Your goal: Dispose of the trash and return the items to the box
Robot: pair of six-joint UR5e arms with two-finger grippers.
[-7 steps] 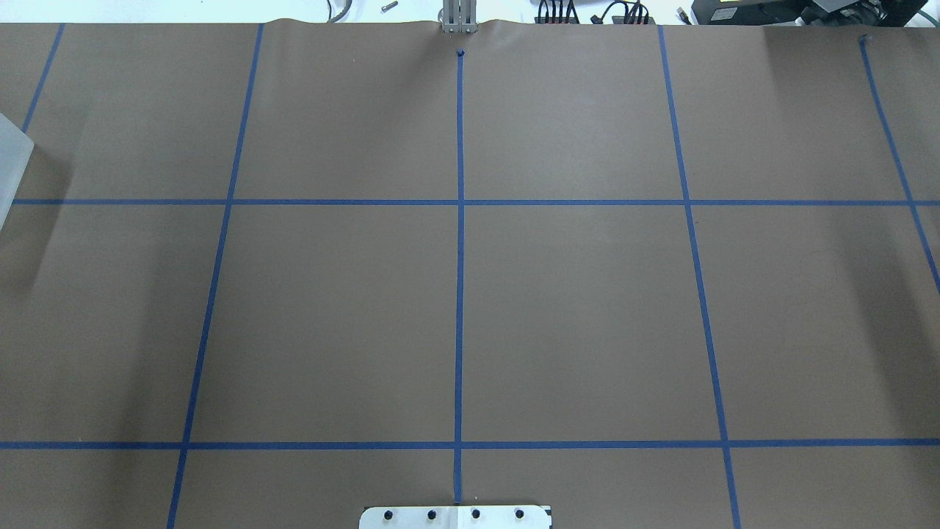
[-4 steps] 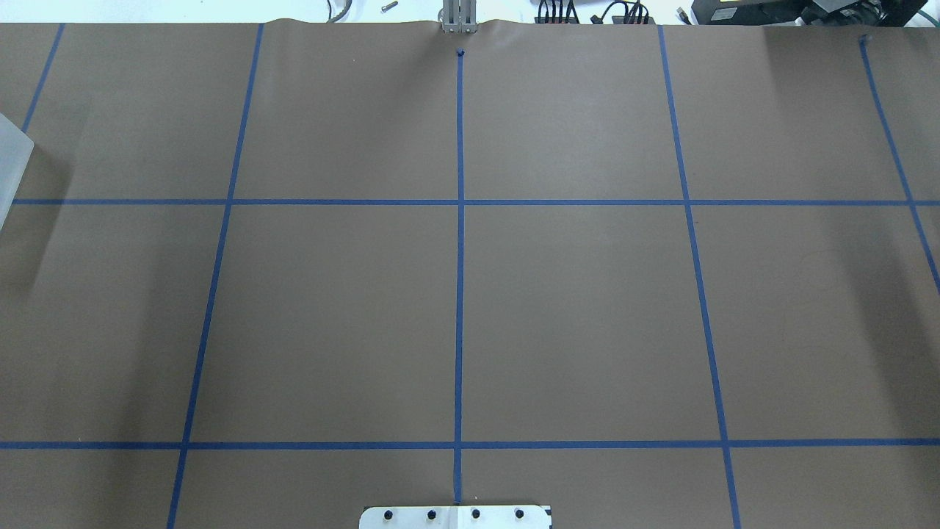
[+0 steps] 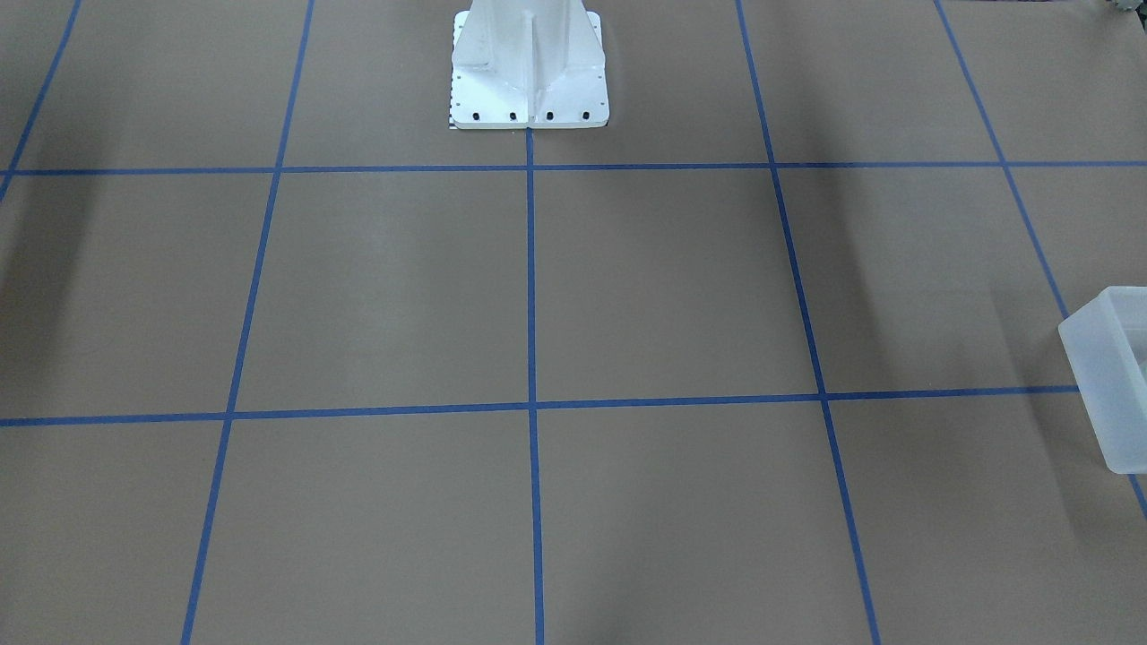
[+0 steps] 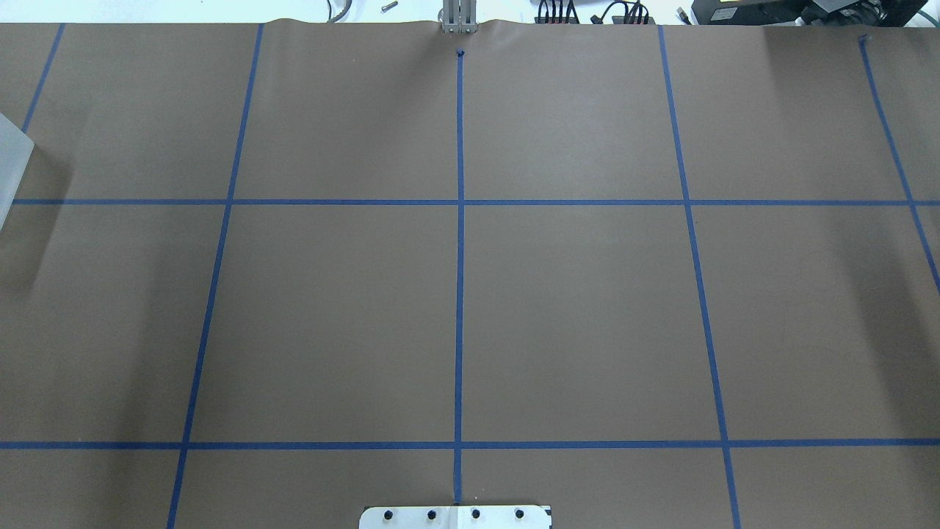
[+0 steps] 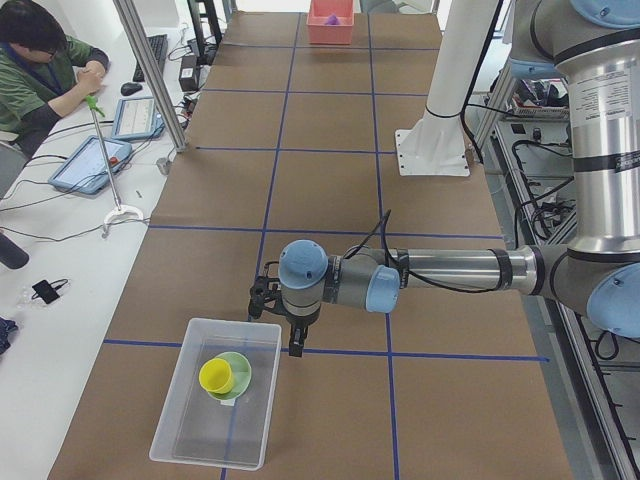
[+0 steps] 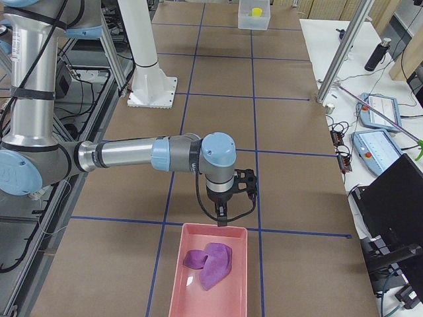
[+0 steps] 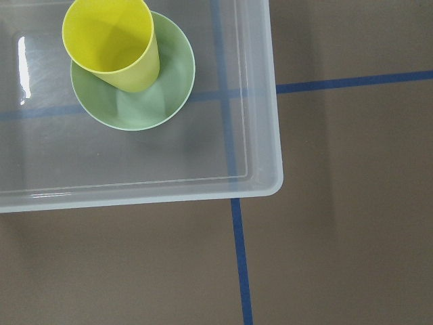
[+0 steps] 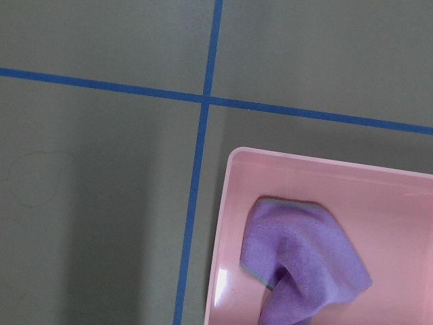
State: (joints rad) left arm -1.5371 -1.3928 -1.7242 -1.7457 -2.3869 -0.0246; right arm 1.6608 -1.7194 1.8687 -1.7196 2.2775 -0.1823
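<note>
**Cup and bowl lying in the box**

The yellow cup (image 7: 111, 44) is sitting in the mint-green bowl (image 7: 145, 101), toward its 10 o'clock rim. Both are resting inside the frosted box (image 7: 264, 135) on the brown desk (image 7: 338, 237). Seen from the desk's left end, the left fingers (image 5: 297, 343) are hanging just off the box's 1 o'clock corner; I cannot tell how far apart they are. The right fingers (image 6: 221, 218) are hovering at the 12 o'clock rim of a pink bin (image 6: 234, 284) holding a purple cloth (image 6: 210, 263), and I cannot tell their spread either.
</note>
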